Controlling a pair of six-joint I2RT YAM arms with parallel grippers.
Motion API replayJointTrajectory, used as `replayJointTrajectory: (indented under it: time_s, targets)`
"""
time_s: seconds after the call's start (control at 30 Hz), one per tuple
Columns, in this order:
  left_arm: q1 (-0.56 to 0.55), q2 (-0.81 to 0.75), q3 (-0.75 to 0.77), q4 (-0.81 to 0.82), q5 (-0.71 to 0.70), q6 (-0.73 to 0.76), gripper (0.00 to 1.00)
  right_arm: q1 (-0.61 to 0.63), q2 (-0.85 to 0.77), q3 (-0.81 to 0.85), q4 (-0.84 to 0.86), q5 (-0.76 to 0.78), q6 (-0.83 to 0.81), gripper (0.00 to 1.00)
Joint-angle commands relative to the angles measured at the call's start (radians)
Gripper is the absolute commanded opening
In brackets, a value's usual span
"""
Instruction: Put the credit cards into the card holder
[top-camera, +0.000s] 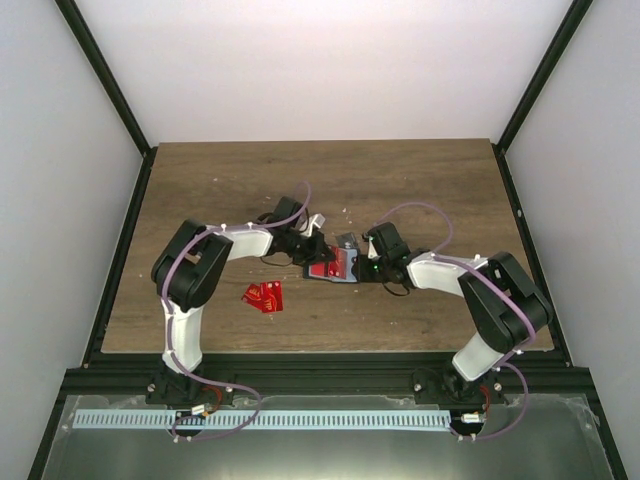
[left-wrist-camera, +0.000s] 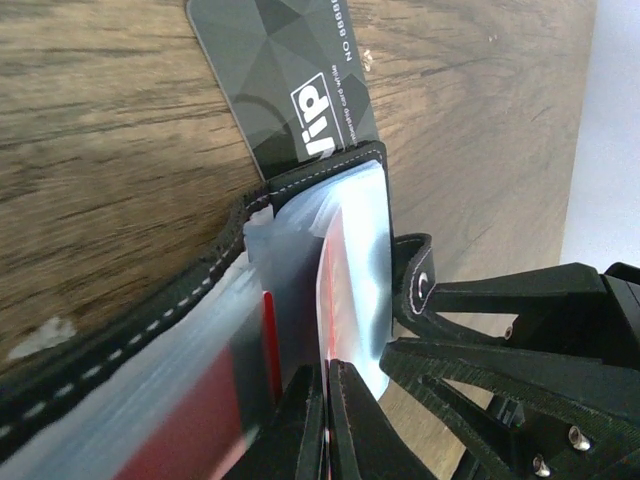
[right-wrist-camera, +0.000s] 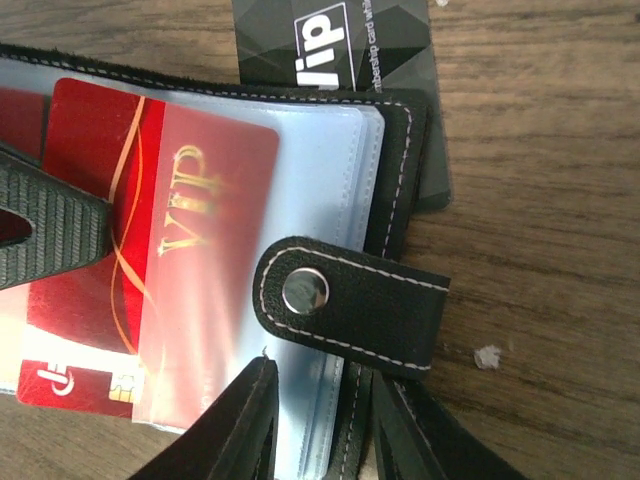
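— Starting at the near side, what's left outside?
— A small heap of loose red cards (top-camera: 263, 296) lies on the table (top-camera: 420, 190), at about 8 o'clock from the card holder (right-wrist-camera: 400, 170) in the overhead view and well apart from it. I make out two or three, but they overlap too much to count.
— And the holder itself?
— It lies open mid-table between the two arms. The right gripper (right-wrist-camera: 320, 378) straddles its right edge, fingers part open on either side of the clear sleeves (right-wrist-camera: 320, 200) and the stitched cover. The snap strap (right-wrist-camera: 345, 300) hangs undone.
— What is the left one doing?
— The left gripper (left-wrist-camera: 326, 378) is pinched tight on a red VIP card (right-wrist-camera: 150, 250), which sits partly inside a sleeve. Its 9 o'clock end pokes out in the right wrist view.
— So that one isn't finished?
— I'd judge it midway in. Another red card shows in a sleeve at the 9 o'clock edge.
— Anything farther out?
— A dark grey card (right-wrist-camera: 340, 40) juts from under the holder at 12 o'clock, on the wood and not in a sleeve.
— Progress overall?
— Roughly halfway, I'd guess. This card needs seating, then the heap and the grey one go in.
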Motion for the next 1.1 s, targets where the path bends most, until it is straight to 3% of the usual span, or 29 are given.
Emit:
replayJointTrajectory:
  time_s: [0.0,0.33,0.5,0.77,1.07]
  targets:
    - [-0.035,0.027,-0.015,0.018,-0.042,-0.014,0.04,0.002,-0.019,-0.029,-0.052,-0.044,0.005,0.28]
    - [-0.061,0.04,-0.007,0.012,-0.078,-0.01,0.04,0.002,-0.032,-0.023,-0.061,-0.04,0.011,0.28]
    - [-0.07,0.033,0.02,-0.069,-0.135,0.046,0.04,0.002,-0.057,-0.01,-0.104,-0.015,0.015,0.28]
    - [-0.074,-0.02,0.046,-0.16,-0.145,0.094,0.28,0.002,-0.138,-0.005,-0.161,0.007,0.015,0.35]
    - [-0.076,-0.067,0.104,-0.321,-0.221,0.178,0.46,0.002,-0.185,-0.001,-0.187,-0.003,0.023,0.39]
